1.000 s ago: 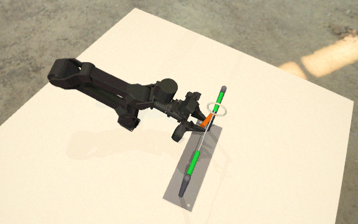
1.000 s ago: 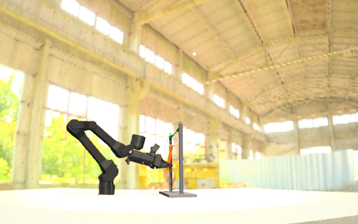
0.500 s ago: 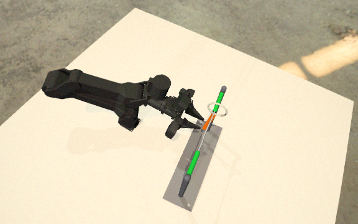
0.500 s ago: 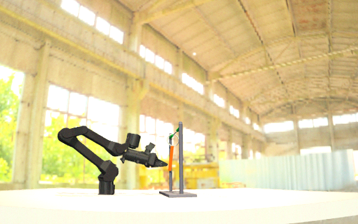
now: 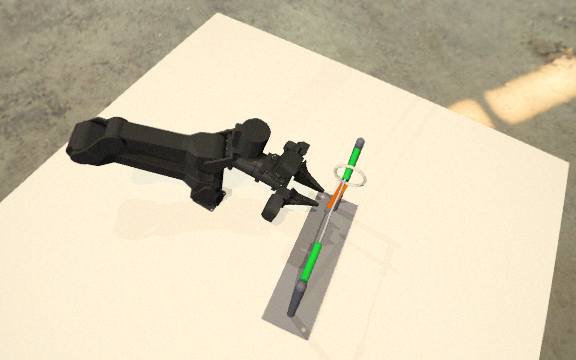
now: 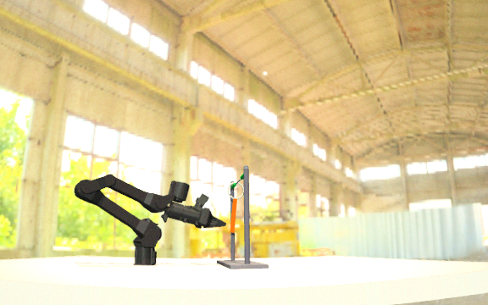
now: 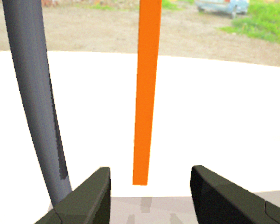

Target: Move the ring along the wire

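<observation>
Ring [image 5: 350,176] hung on the far green part of the wire [image 5: 352,159], just below the far post [image 5: 360,142], with the wire running through it. The orange handle [image 5: 336,196] dropped straight down from it and swung free.

Gripper [image 5: 320,197] sat left of the handle at about its lower end. Fingers were parted to a moderate gap and held nothing. In the wrist view the handle's lower tip stood centred in that gap but ahead of the fingers, apart from both.

A dark grey post [image 7: 34,83] rose close beside the left finger.

Which post was start and which goal could not be told.

Judgement on doing the step well:
- Travel only along the fingers' own axis, in or out, with no sideways sweep.
- Keep the gap as it stood, so neither finger brushes the handle and sets the ring swinging.
- Stay level with the handle's lower end, well under the thin grey wire [image 5: 326,222].
- Mind the tabletop [image 5: 168,280] and base plate [image 5: 318,300] below.
</observation>
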`<state>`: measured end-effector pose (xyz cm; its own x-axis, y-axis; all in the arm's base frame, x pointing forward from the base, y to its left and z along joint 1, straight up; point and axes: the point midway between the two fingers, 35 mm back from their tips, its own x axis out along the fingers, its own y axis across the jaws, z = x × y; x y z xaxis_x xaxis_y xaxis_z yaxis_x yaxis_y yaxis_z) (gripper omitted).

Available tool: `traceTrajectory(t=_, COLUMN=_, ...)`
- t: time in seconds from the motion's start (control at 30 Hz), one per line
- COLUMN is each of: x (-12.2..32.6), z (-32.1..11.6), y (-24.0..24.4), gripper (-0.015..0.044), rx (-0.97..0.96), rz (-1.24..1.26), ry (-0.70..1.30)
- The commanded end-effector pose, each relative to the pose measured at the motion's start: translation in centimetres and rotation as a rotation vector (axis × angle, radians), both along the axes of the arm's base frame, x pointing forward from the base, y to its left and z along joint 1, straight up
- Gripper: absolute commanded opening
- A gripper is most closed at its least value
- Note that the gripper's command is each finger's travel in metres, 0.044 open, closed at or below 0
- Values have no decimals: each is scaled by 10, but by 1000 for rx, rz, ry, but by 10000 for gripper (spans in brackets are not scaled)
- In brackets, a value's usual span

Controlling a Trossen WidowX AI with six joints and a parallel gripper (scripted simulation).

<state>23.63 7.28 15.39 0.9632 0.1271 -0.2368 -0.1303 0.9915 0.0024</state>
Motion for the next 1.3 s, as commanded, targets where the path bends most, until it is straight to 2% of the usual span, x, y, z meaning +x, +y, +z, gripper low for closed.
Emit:
traceTrajectory(t=0.0, x=-1, z=0, y=-1, gripper=160, rx=7, rz=-4, ry=-3)
traceTrajectory(t=0.77, x=-1, z=0, y=-1, gripper=160, rx=7, rz=-4, ry=-3)
traceTrajectory(t=1.1, x=-41, z=8, y=-9, gripper=423, rx=2, rz=0, ry=-3)
traceTrajectory(t=1.13, x=-41, z=8, y=-9, gripper=440, rx=2, rz=0, ry=-3)
traceTrajectory(t=1.27, x=-41, z=8, y=-9, gripper=440, rx=2, rz=0, ry=-3)
